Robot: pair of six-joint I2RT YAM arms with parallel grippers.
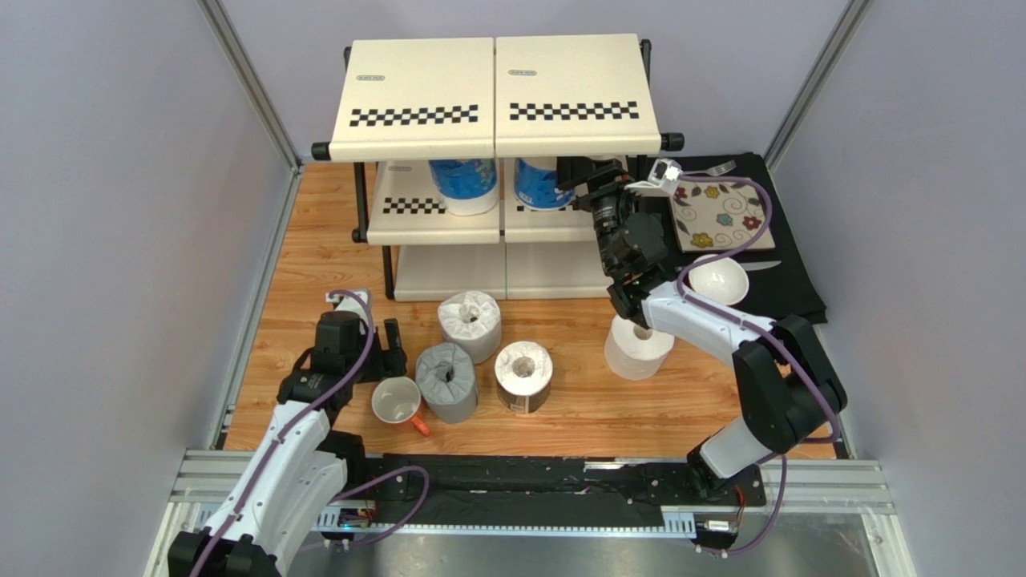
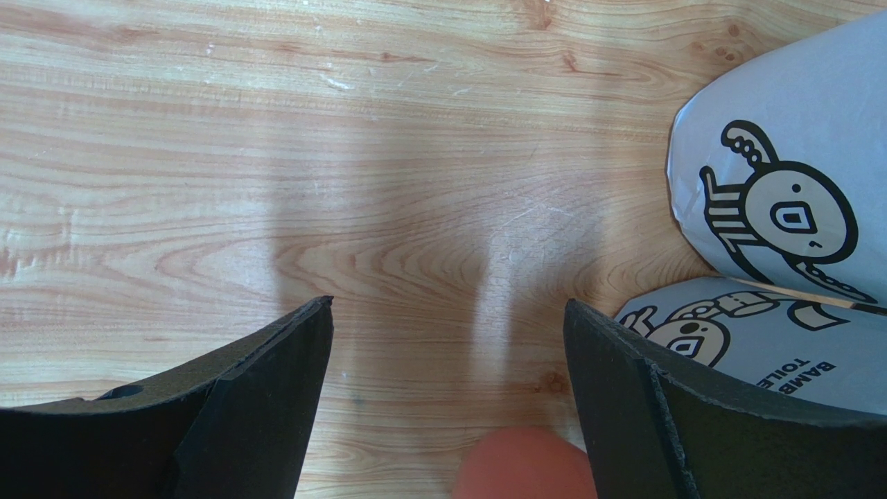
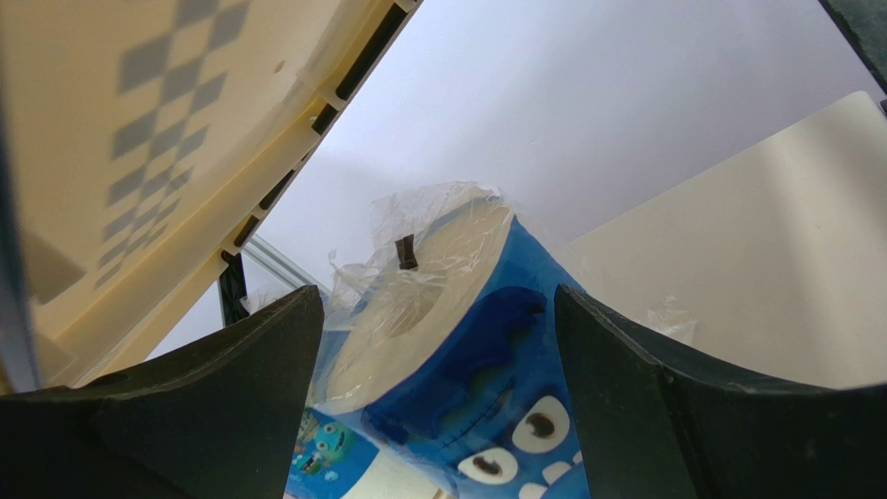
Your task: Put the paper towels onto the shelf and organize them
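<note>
Lab test cell: grey panel walls [image 1: 121, 241], alu rail [image 1: 217, 471].

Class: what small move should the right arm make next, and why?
Probably draw the right pincer back out: its jaws stand open, the blue roll already stands on the shelf, and the nearest white roll waits on the table.

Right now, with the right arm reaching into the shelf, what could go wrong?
The open right gripper flanks the blue roll on the middle tier of the shelf; a skewed retreat could tip it. The right forearm hangs above a white roll and could knock it. The open left gripper, close to the mug and grey roll, could bump them.
</note>
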